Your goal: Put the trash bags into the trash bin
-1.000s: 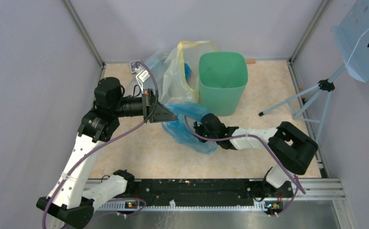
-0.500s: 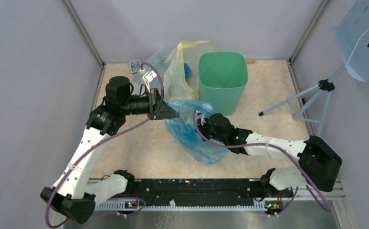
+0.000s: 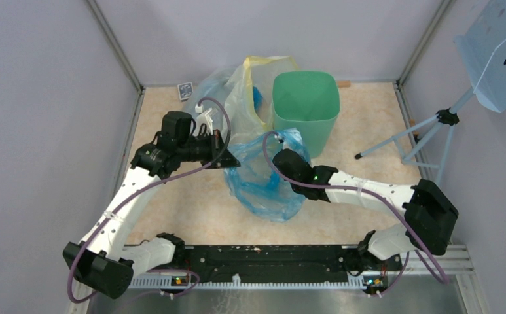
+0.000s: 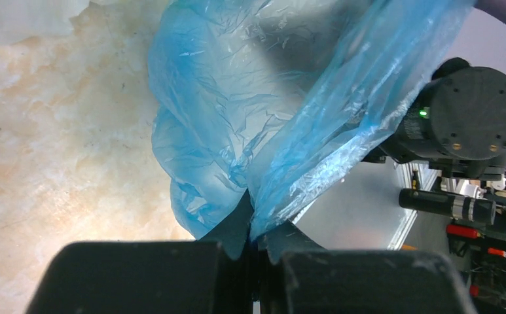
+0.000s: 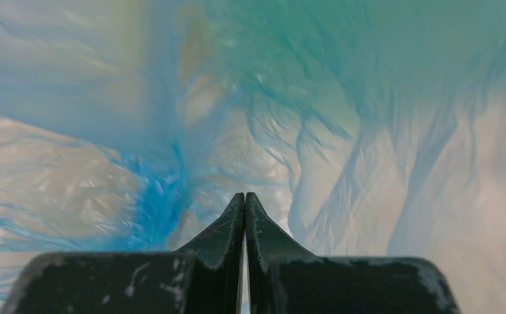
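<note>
Plainly, the left gripper (image 4: 255,241) is clenched on a gathered fold of the thin, crinkly, translucent blue plastic bag (image 4: 237,111). The film runs straight out from between its two black fingers (image 4: 139,275) and fans wide ahead of them. To one side of that fold the bag sags onto the beige marbled table (image 4: 54,131). To the other side a taut sheet climbs past the black wrist of the right arm.

The right gripper (image 5: 245,199) has its fingers pressed tight together, tips meeting in a thin line, empty, with the bag's film beyond them. Blue plastic fills the whole view around them, creased into a darker blue bunch just beside the tips. A green cast shows through the film farther ahead.

From the top camera the bag hangs between the two sets of fingers, its raised edge above the right ones and its lower bulk resting on the table beneath both. It lies wholly outside the squarish mint-green plastic bin (image 3: 307,134), which stands upright just beyond the right fingers. The bag's raised edge overlaps the bin's near wall, and whether they touch I cannot tell. A larger clear-and-yellowish plastic sack (image 3: 250,85) slumps beyond the left fingers, right beside the bin.
</note>
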